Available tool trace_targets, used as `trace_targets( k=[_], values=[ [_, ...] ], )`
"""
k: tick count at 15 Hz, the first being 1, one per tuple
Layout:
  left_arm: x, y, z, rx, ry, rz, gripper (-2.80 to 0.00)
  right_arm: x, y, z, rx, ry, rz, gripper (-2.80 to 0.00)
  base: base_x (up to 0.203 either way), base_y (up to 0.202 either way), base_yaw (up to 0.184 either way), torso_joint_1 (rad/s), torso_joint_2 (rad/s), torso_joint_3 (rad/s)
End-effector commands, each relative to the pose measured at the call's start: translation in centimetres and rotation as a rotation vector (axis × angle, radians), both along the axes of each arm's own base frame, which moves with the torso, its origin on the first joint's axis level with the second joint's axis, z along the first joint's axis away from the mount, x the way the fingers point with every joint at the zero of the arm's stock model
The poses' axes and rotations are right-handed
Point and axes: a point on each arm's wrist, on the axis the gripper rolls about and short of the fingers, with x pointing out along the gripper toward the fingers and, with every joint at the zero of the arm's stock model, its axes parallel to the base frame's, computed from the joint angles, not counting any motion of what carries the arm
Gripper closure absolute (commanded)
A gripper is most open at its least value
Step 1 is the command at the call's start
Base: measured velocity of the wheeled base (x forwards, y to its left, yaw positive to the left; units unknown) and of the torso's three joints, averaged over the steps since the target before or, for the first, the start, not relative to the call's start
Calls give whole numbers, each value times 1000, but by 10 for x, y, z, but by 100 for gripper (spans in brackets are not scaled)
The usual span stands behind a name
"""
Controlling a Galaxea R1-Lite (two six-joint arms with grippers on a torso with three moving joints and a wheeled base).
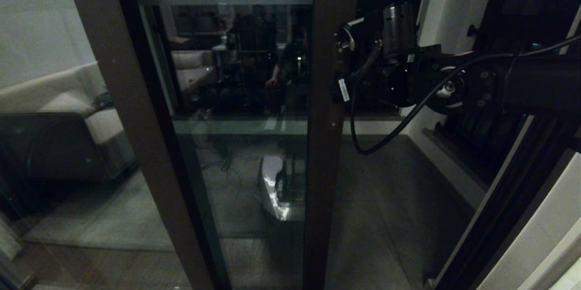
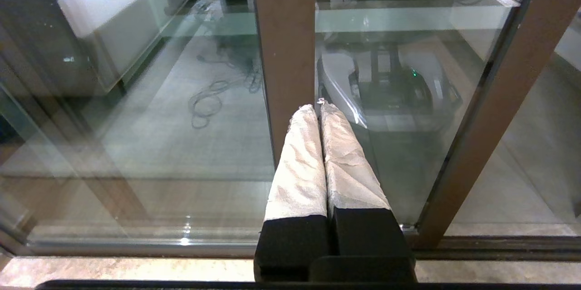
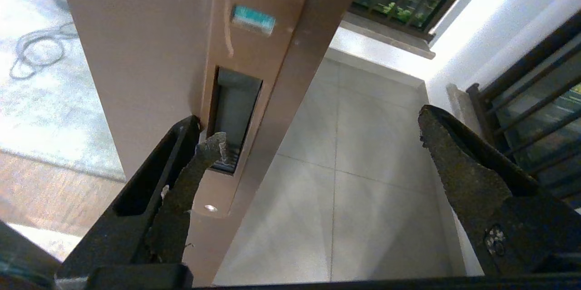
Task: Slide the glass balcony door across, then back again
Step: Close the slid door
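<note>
Spread wide apart, the right gripper (image 3: 313,140) is held at the free edge of the glass balcony door (image 1: 240,99), with one finger (image 3: 199,154) set at the mouth of the recessed handle (image 3: 233,122) in the door's right stile (image 1: 327,145) and the other hanging over the balcony floor (image 3: 354,199) beyond the edge. Nothing is clamped.

The door is seen directly ahead, its long axis upright and its stile running from top to bottom of the head view; an open gap lies to its right. The handle slot is likewise upright, so the coming push is judged to run sideways, across the slot, with the finger bearing on the slot's wall.

The right arm is clearly the nearer to the handle. The left gripper (image 2: 320,110) is kept low, its wrapped fingers pressed together, empty, pointing at the glass by a frame post.

Counted: one sliding door, one recessed handle, two grippers.
</note>
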Motion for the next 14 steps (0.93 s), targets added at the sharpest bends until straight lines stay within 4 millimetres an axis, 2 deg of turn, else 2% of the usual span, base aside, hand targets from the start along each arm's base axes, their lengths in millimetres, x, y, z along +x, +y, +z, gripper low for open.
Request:
trace_targets(
  k=[1,9,14],
  values=[
    [0,0,0,0,0,0,0,-3,-3,2,7,-11,-2,-280,0,0,0,0,0,0],
    [0,0,0,0,0,0,0,-8,-18,-11,-60,31,-17,-280,0,0,0,0,0,0],
    [0,0,0,0,0,0,0,-7,-23,-10,-60,30,-29,-280,0,0,0,0,0,0]
  ],
)
